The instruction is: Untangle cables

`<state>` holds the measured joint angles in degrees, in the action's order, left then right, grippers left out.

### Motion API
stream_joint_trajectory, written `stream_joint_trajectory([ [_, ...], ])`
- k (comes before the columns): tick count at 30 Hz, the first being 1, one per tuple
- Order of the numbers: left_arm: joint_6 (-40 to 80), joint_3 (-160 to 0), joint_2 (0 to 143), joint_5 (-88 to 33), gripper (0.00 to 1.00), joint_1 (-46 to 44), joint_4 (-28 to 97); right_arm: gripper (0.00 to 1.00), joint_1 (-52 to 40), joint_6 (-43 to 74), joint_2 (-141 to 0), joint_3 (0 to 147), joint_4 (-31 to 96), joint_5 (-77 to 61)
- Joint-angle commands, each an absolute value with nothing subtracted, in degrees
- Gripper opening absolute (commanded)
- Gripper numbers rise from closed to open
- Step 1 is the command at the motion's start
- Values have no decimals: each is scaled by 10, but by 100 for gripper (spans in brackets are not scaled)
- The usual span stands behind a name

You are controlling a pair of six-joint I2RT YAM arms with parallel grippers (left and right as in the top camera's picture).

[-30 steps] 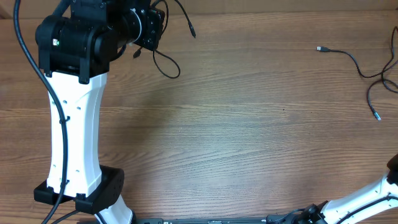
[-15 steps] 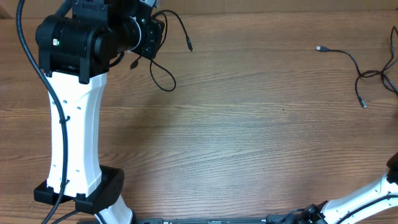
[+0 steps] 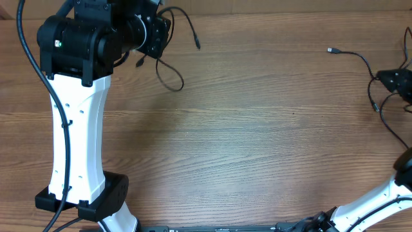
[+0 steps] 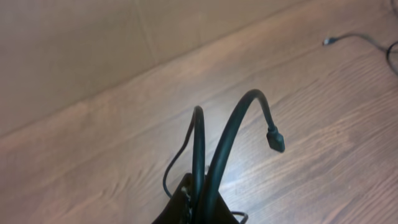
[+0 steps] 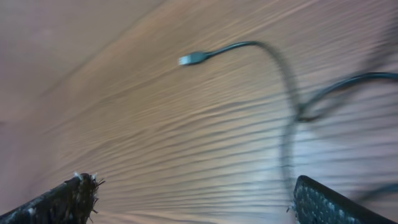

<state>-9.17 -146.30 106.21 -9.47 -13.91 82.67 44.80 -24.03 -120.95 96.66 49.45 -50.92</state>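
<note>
Overhead | I see left claw (image 3: 153,32) pinching one cable (image 4: 225,140) at bench (image 3: 257,142) far-left corner | right claw (image 3: 394,80) spread over second cable (image 5: 194,58), right edge

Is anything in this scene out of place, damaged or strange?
Nothing is damaged or spilled. One cable arches up out of the shut left gripper with its plug in the air. The other cable lies loose on the table by the open right gripper.
</note>
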Motion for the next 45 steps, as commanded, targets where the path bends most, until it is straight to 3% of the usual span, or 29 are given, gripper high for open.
stream_joint_trajectory([
  [1, -86, -1464, 1075, -136, 4, -143, 803, 100, 399, -245, -1143, 991, 519, -549],
  [6, -20, -1464, 1095, -208, 4, -143, 733, 100, 297, -236, -1077, 991, 581, -558],
  [16, 229, -1464, 1179, -414, 4, -142, 614, 100, 86, -181, -1066, 987, 564, -569],
  [17, 246, -1464, 1186, -422, 4, -142, 614, 93, 73, -183, -1066, 987, 563, -571],
  [19, 272, -1464, 1196, -436, 4, -142, 613, 66, 45, -196, -1066, 987, 558, -583],
  [20, 281, -1464, 1199, -440, 4, -142, 614, 57, 34, -197, -1066, 987, 554, -589],
  [42, 246, -1464, 1226, -326, 4, -143, 610, 52, -91, -197, -1061, 1122, 510, -656],
  [45, 277, -1464, 1226, -326, 4, -143, 610, 48, -109, -199, -1061, 1122, 487, -651],
])
